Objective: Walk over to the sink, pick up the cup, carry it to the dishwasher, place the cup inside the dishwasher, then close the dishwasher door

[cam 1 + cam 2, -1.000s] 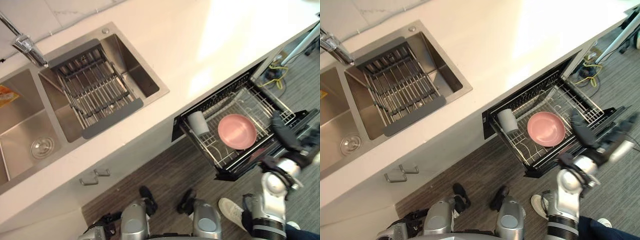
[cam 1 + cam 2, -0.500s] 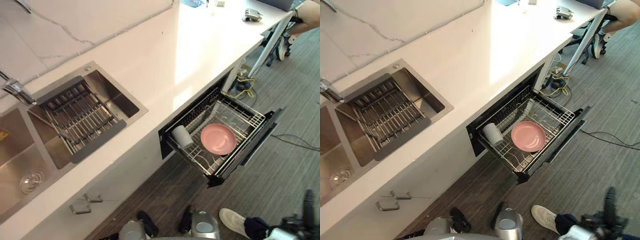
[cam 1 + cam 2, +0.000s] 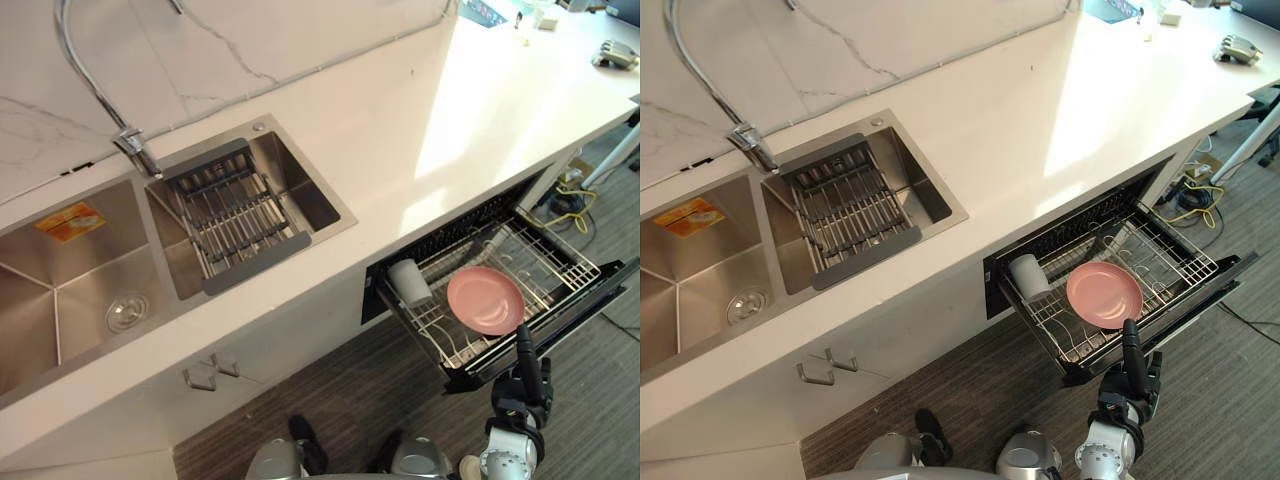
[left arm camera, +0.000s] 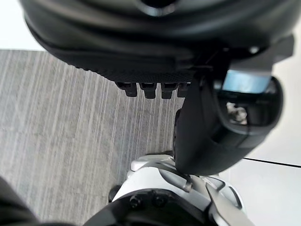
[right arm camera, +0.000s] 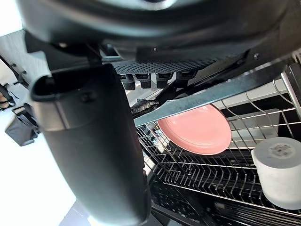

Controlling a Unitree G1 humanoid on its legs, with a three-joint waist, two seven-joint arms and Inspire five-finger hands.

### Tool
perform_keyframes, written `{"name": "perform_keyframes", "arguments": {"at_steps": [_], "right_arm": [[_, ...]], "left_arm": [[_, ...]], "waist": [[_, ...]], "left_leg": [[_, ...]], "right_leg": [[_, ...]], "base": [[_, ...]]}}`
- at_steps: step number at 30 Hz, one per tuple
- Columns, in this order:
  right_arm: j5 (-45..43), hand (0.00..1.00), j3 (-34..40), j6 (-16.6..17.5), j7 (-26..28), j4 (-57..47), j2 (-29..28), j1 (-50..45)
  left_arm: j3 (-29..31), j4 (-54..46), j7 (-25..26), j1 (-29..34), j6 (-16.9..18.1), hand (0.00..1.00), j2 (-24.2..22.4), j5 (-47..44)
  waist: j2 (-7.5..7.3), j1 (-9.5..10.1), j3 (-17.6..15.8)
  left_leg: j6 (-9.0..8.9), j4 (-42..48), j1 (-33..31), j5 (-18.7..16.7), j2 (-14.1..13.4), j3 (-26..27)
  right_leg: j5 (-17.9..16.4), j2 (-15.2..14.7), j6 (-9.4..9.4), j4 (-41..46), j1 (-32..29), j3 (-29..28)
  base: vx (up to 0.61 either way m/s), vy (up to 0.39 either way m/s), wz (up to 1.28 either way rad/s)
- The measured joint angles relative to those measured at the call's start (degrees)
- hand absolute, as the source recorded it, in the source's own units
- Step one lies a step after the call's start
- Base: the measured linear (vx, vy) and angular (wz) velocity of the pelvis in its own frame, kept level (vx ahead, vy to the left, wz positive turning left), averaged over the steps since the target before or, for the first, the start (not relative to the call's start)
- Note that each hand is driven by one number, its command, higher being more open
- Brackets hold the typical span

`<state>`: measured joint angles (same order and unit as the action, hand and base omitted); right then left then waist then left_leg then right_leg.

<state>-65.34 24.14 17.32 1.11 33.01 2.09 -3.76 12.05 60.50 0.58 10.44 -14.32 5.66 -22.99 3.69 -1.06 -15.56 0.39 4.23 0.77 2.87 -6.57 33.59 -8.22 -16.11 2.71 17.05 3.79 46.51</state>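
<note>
The white cup (image 3: 407, 281) lies on its side at the left end of the pulled-out dishwasher rack (image 3: 545, 262), beside a pink plate (image 3: 485, 300). In the right wrist view the cup (image 5: 277, 172) and the plate (image 5: 195, 129) sit among the wires. My right hand (image 3: 527, 375) is raised just in front of the dark drawer front (image 3: 570, 312), fingers straight, holding nothing. Its thumb (image 5: 94, 141) stands close to the rack's metal rail. My left hand (image 4: 202, 136) hangs over the grey floor, relaxed and empty.
A double steel sink (image 3: 60, 270) with a drain rack (image 3: 240, 215) and a tall faucet (image 3: 130, 150) is set in the white counter (image 3: 430, 120). Cabinet handles (image 3: 212, 372) sit below it. Cables (image 3: 575, 200) lie on the floor past the dishwasher.
The camera has swung about. My right hand left the drawer front, dropped low, and now stands raised just before it. The dishwasher drawer stays pulled out, cup and plate unmoved.
</note>
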Motion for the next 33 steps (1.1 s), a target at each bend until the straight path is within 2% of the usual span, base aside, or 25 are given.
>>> {"name": "perform_keyframes", "arguments": {"at_steps": [5,7,9,11,15,16,17,19,23,31,33], "right_arm": [[0.5,1.00,-2.4,-2.7,-0.1,6.0,4.5,6.5],[1.6,1.00,-3.9,-4.5,-0.3,7.4,7.1,9.5],[1.9,1.00,-5.1,-6.3,-0.3,8.8,10.1,13.9],[1.9,1.00,-7.0,-7.3,-0.3,8.8,11.8,16.7],[1.9,1.00,-7.0,-9.7,-0.1,8.8,14.3,21.5],[1.9,1.00,-7.1,-10.3,0.2,8.8,15.0,23.0],[1.9,1.00,-7.1,-10.6,0.3,8.8,15.2,23.6],[1.8,1.00,-7.4,-11.1,0.4,9.2,16.1,25.9],[1.0,1.00,-7.1,-10.8,1.0,11.3,17.3,30.1],[6.2,1.00,-11.9,-10.8,1.4,8.8,16.9,29.4],[12.4,1.00,-19.6,-11.1,1.9,5.4,17.0,24.3]], "left_arm": [[0.0,0.0,-1.3,0.0,1.1,1.00,0.0,0.0],[0.1,0.1,-2.1,0.0,1.4,1.00,-0.2,0.4],[0.4,0.2,-3.2,0.0,1.5,1.00,-0.6,0.6],[0.7,0.2,-3.4,0.0,1.7,1.00,-0.7,0.7],[1.2,-0.2,-4.2,0.0,1.6,1.00,-0.7,1.1],[1.2,-0.2,-4.7,0.0,1.3,1.00,-0.7,1.1],[1.2,-0.3,-4.9,0.0,1.1,1.00,-0.7,1.2],[1.5,-1.8,-5.4,0.0,0.9,1.00,-0.3,1.2],[1.5,-3.8,-5.9,-0.2,0.6,1.00,0.0,1.8],[1.2,-4.0,-6.6,-1.2,-0.1,1.00,0.8,1.7],[0.8,-3.4,-6.8,-1.1,1.0,1.00,1.1,0.8]], "waist": [[0.41,1.63,-0.2],[1.14,1.98,-0.6],[2.47,3.22,-1.5],[2.94,3.83,-2.1],[2.78,5.04,-3.6],[2.68,5.05,-4.5],[2.65,5.05,-4.7],[1.62,5.12,-5.5],[1.06,5.42,-6.4],[1.12,5.42,-7.5],[1.03,5.43,-7.5]], "left_leg": [[-0.02,0.6,-1.4,0.5,-0.2,-2.1],[-0.02,0.9,-2.3,0.4,-0.5,-3.5],[0.00,0.9,-3.4,0.4,-0.6,-4.2],[0.01,0.7,-4.8,0.4,-0.8,-4.8],[0.29,-0.3,-7.0,1.0,-0.1,-6.5],[1.01,-1.0,-7.2,3.0,0.1,-7.1],[1.61,-1.3,-7.3,3.8,0.2,-7.4],[2.23,-2.2,-7.8,6.6,1.5,-9.2],[2.11,-3.4,-9.3,7.8,2.7,-10.4],[1.33,-3.7,-10.0,8.4,1.4,-10.3],[0.76,-3.7,-9.7,8.7,0.7,-9.9]], "right_leg": [[-0.4,0.4,0.17,0.0,0.2,1.5],[-0.4,1.0,0.15,-0.4,0.1,1.6],[-0.4,1.3,0.17,-0.4,-0.7,1.7],[-0.3,1.5,0.28,-0.2,-1.8,2.2],[-0.7,1.0,-0.42,1.4,-3.6,4.2],[-1.7,0.2,-1.83,3.3,-4.0,5.2],[-2.3,-0.1,-1.83,4.2,-4.2,5.6],[-5.0,-2.8,-2.10,8.9,-5.1,7.2],[-7.3,-5.3,-2.68,13.2,-7.1,8.1],[-9.4,-4.5,-3.20,14.3,-8.5,7.9],[-9.4,-3.5,-3.32,13.6,-8.4,7.6]], "base": [[-0.11,0.052,0.20],[-0.14,0.046,0.23],[-0.12,0.044,0.11],[-0.08,0.026,0.15],[-0.05,-0.009,0.29],[-0.01,-0.034,0.30],[0.00,-0.044,0.33],[0.02,-0.078,0.44],[-0.01,-0.091,0.27],[-0.09,-0.101,-0.02],[-0.07,-0.106,-0.10]]}}
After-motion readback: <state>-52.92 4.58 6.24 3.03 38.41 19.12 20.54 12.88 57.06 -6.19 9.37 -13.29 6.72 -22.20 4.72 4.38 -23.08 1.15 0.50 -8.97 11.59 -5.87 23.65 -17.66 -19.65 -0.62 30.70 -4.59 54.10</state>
